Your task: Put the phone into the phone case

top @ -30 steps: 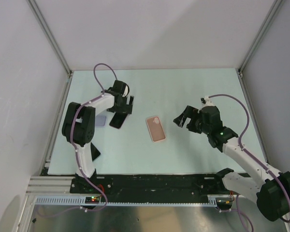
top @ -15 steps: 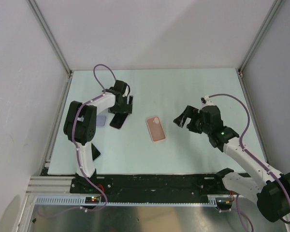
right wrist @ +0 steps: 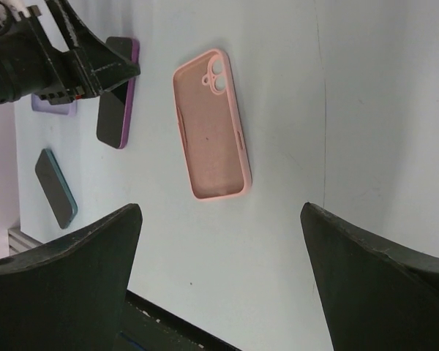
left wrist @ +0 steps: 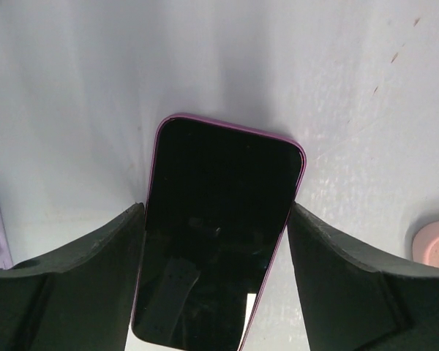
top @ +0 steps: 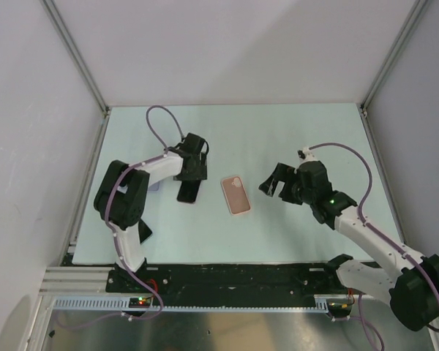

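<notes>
Clamping the long edges of a flat, glossy black-screened phone with a purple rim (left wrist: 216,234), the left gripper (top: 192,175) holds it at the pale matte table (top: 293,131), near a pink rounded-rectangle phone case (top: 235,195) that lies open side up, with two round camera holes. The right gripper (top: 274,186) hovers beside that case, fingers spread wide and empty. Two phones: the second, teal-rimmed one (right wrist: 56,189) lies flat. Two cases: the other is a lilac case (right wrist: 55,106).

The phone (left wrist: 218,219) is black with purple edges; the case (right wrist: 211,128) is pink.
</notes>
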